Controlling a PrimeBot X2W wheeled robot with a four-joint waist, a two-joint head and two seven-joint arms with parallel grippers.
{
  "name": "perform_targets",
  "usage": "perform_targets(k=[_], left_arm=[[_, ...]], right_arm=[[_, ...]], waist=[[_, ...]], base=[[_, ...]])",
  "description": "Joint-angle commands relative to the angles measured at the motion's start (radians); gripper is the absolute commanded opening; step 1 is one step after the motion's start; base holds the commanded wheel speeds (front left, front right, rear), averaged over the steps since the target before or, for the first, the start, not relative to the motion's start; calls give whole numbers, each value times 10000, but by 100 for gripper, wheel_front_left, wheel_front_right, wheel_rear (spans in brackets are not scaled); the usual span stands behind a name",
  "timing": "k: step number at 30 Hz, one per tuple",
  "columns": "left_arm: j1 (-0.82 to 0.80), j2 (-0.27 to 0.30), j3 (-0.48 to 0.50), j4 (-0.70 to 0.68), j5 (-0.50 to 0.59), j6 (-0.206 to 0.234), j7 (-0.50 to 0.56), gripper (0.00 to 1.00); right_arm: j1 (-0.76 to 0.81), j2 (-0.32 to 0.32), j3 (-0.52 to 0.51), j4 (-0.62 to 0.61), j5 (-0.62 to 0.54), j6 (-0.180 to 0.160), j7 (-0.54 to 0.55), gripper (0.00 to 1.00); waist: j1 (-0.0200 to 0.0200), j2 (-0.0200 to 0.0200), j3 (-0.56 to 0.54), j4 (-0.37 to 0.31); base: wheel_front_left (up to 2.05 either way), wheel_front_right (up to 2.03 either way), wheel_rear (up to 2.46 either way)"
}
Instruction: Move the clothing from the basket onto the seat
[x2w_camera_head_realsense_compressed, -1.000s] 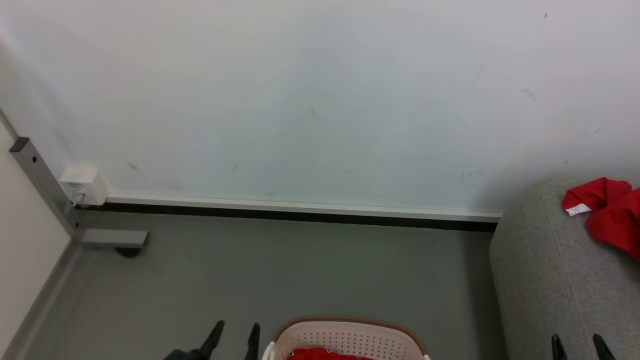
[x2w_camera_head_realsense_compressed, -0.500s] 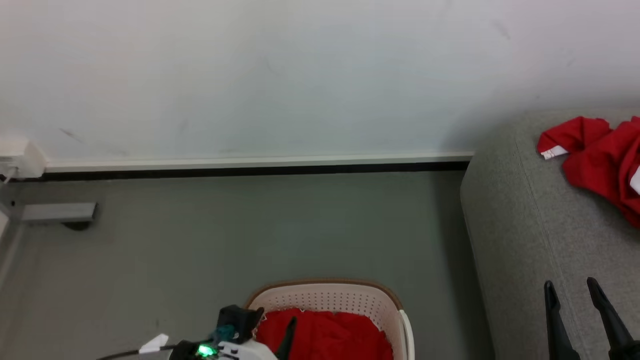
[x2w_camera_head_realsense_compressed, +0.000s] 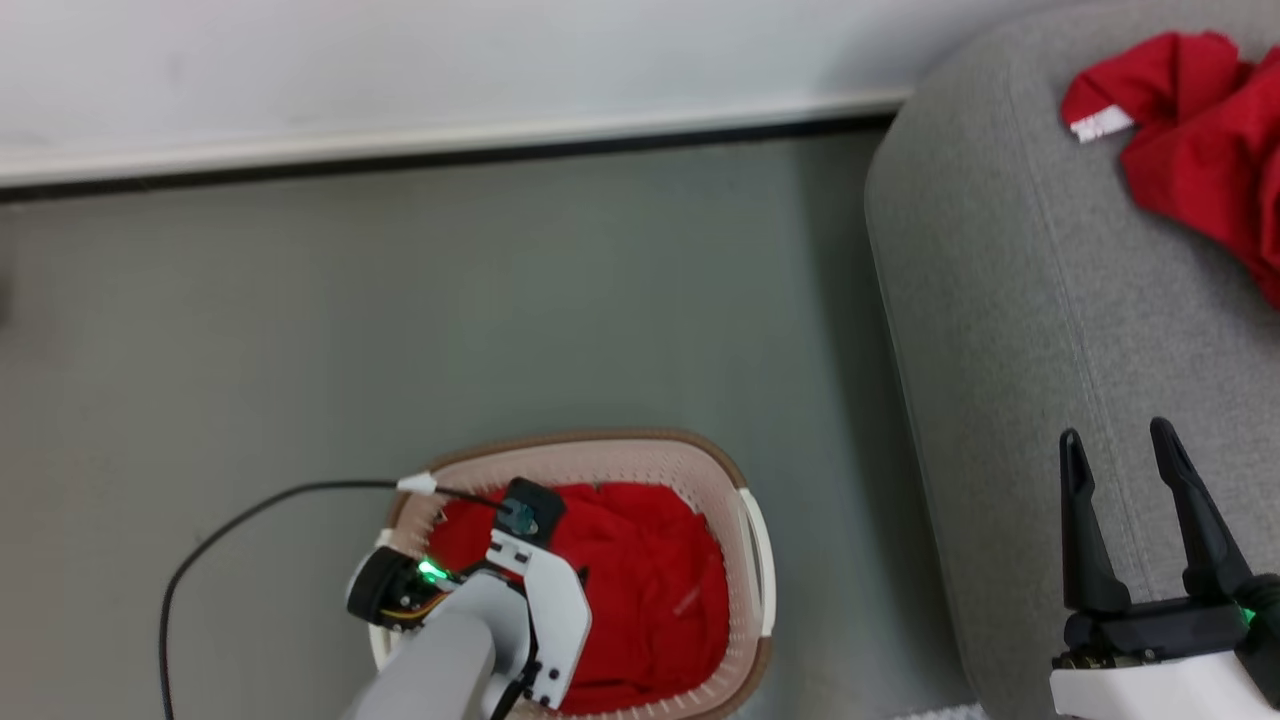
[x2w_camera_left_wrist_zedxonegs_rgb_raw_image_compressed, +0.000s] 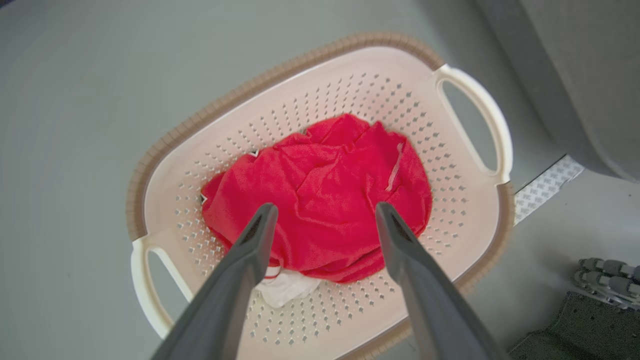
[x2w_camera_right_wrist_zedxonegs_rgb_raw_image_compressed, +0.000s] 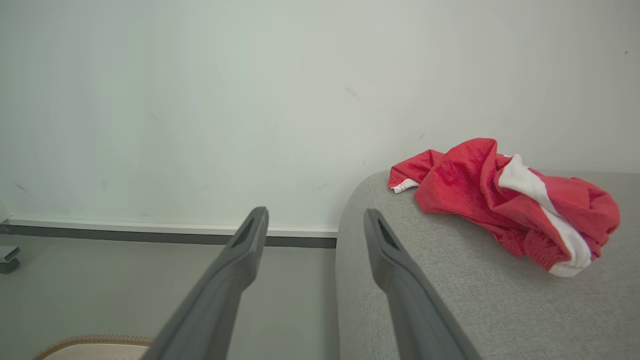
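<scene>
The cream basket (x2w_camera_head_realsense_compressed: 600, 447) with a brown rim stands on the floor left of the grey seat (x2w_camera_head_realsense_compressed: 1000, 280). Red clothing (x2w_camera_head_realsense_compressed: 650, 570) lies crumpled in it. In the left wrist view my left gripper (x2w_camera_left_wrist_zedxonegs_rgb_raw_image_compressed: 325, 207) hangs open well above that clothing (x2w_camera_left_wrist_zedxonegs_rgb_raw_image_compressed: 320, 190), fingers apart and holding nothing, still above the basket (x2w_camera_left_wrist_zedxonegs_rgb_raw_image_compressed: 350, 85) walls. My left wrist (x2w_camera_head_realsense_compressed: 520, 600) covers part of the pile. My right gripper (x2w_camera_head_realsense_compressed: 1115, 437) is open and empty over the seat's front edge. Another red and white piece of clothing (x2w_camera_right_wrist_zedxonegs_rgb_raw_image_compressed: 480, 195) lies on the seat (x2w_camera_right_wrist_zedxonegs_rgb_raw_image_compressed: 450, 285), beyond my right gripper (x2w_camera_right_wrist_zedxonegs_rgb_raw_image_compressed: 315, 213).
A black cable (x2w_camera_head_realsense_compressed: 250, 510) loops from my left wrist over the grey floor. The white wall with its skirting (x2w_camera_head_realsense_compressed: 450, 140) runs behind. A white patterned strip (x2w_camera_left_wrist_zedxonegs_rgb_raw_image_compressed: 545, 187) lies on the floor by the seat's base.
The head camera has tilted down. My left arm has swung over the basket and now points down at the clothing. Both grippers stay open.
</scene>
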Motion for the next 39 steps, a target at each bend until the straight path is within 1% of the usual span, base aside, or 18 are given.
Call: perform_targets(k=[1,6,9,12,17,20,26,32,39], left_arm=[[-234,64,-37,196,113,66,134,100],[-1045,62,-100,1215,226,462,451,100],[-1519,210,-101,1777,318,724,595,100],[-1993,273,-93,2218,349,864,553,100],[-2831,276,39,2634,137,918,353,100],[-3329,285,76,2857,83,1059,187,100],[-4170,351,124,3252,10,1157,-32,100],[-4728,310,28,3578,-7,1211,-249,100],[-4821,163,-172,3877,-82,1114,-372,100]], right_arm=[[-210,33,48,-74,115,-26,5,100],[-677,122,217,-150,239,-26,6,100],[-911,155,306,-242,242,-26,6,100],[-1125,166,449,-358,267,-26,6,100],[-1405,165,613,-604,430,-26,6,100],[-1562,169,712,-762,397,-26,5,100],[-1755,167,920,-1156,234,-26,5,100],[-1743,168,987,-1481,79,-26,5,100],[-1591,169,967,-1675,44,-26,5,100]], waist=[[-3,0,946,-483],[-3,0,1911,-788],[-3,0,2495,-940],[-3,0,3052,-1076],[-3,0,4001,-1149],[-3,0,4484,-1140],[-3,0,5346,-1138],[-3,0,5962,-1150],[-3,0,6418,-1208]], base=[[0,0,0],[0,0,0],[0,0,0],[0,0,0],[0,0,0],[0,0,0],[0,0,0],[0,0,0],[2,2,2]])
